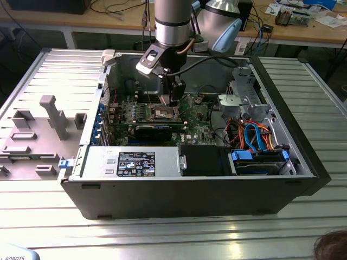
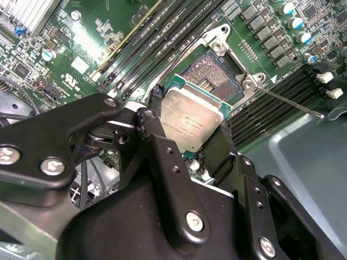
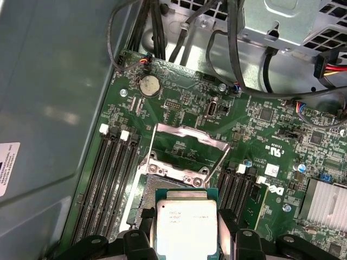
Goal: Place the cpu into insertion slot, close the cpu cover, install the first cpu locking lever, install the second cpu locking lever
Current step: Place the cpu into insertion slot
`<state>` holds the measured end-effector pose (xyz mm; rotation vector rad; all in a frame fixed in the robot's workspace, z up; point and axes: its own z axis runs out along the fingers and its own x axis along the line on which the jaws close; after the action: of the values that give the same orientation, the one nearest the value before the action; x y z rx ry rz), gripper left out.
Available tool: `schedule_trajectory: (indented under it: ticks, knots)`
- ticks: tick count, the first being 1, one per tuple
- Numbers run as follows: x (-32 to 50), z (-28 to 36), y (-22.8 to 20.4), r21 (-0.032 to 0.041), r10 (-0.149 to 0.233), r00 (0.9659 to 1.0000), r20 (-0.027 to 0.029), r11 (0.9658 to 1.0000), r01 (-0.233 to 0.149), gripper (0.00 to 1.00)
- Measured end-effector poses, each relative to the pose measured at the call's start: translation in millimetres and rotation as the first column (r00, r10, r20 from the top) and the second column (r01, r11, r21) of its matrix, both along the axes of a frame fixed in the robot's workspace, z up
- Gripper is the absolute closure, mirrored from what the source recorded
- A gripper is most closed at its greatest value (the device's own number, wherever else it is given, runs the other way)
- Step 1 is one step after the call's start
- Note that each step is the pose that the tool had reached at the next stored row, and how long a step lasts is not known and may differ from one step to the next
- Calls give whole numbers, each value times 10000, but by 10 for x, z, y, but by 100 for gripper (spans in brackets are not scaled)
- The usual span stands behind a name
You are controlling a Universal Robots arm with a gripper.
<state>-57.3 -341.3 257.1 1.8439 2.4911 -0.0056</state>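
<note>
My gripper hangs inside the open computer case, just above the insertion slot on the green motherboard. It is shut on the cpu, whose dull silver top sits between two black fingers. The chip is tilted over the near corner of the dark socket recess and is not seated in it. In the first wrist view the cpu is clamped low between the pads, and beyond it the cpu cover stands swung open. A thin locking lever sticks out beside the socket.
Black memory slots flank the socket on both sides. A power supply lies along the case's front wall, and a drive cage with orange and blue cables is on the exterior view's right. A grey fixture tray sits outside the case.
</note>
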Motion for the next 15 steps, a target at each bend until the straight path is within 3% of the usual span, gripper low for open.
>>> schedule_trajectory:
  ticks: [5,15]
  knots:
    - [0,-12,0,-3,-332,9995,-1,9995,332,45]
    - [0,-15,0,-5,-444,9990,0,9990,444,45]
